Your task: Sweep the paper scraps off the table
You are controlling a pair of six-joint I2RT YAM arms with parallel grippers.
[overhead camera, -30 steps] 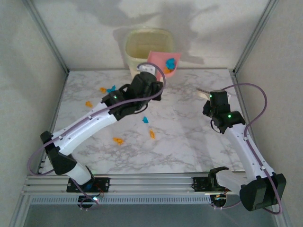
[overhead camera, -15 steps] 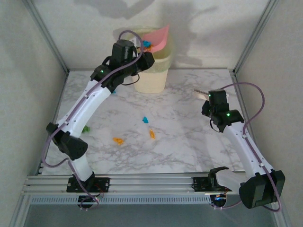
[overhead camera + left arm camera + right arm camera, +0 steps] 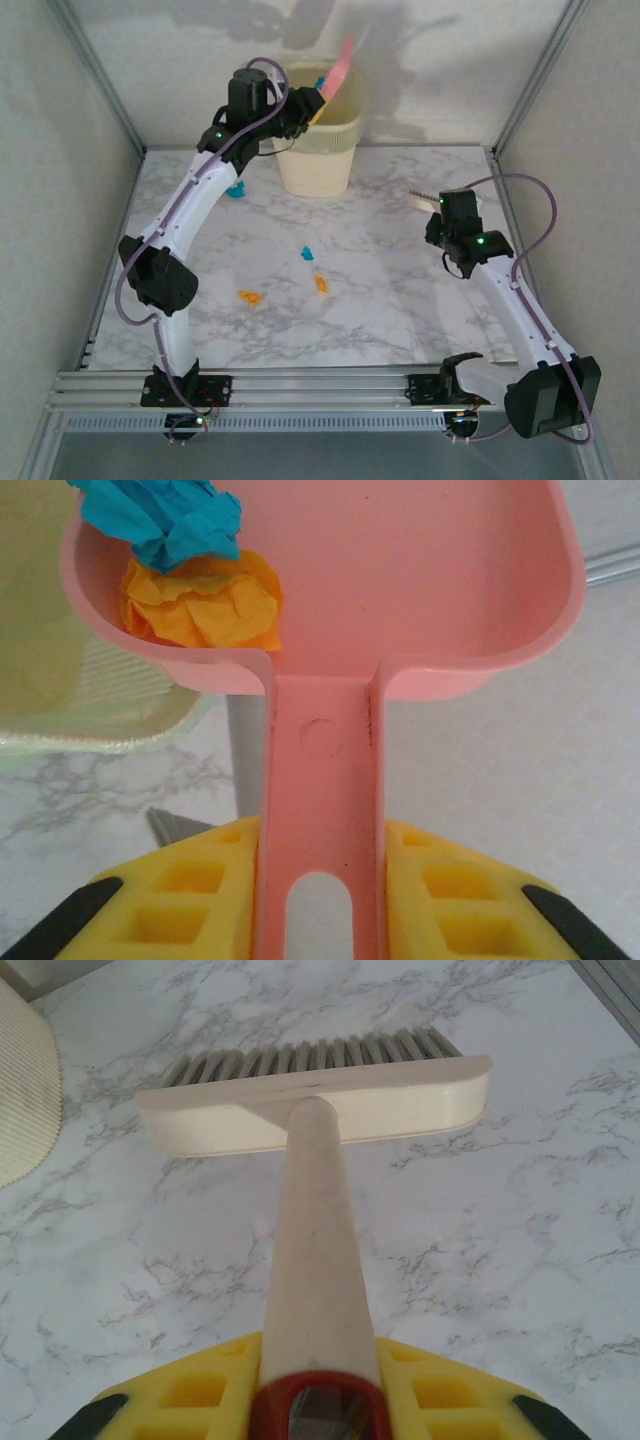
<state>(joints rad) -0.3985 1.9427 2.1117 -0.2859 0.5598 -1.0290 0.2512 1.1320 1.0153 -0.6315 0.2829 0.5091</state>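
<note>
Dustpan [image 3: 430, 590] tipped over the bin [image 3: 318, 165], brush [image 3: 315, 1100] low over the table [image 3: 400, 320].
The cream bin stands at 12 o'clock on the marble table. The left claw [image 3: 320, 880] is clamped on the pink dustpan's handle, and blue and orange scraps [image 3: 205, 605] sit in the pan's corner. At 3 o'clock the right claw [image 3: 320, 1380] is clamped on the brush handle. Loose scraps lie on the table: blue [image 3: 236, 189] at 10 o'clock, blue [image 3: 307, 253] and orange [image 3: 321, 283] near the centre, orange [image 3: 249, 297] at 7 o'clock.
</note>
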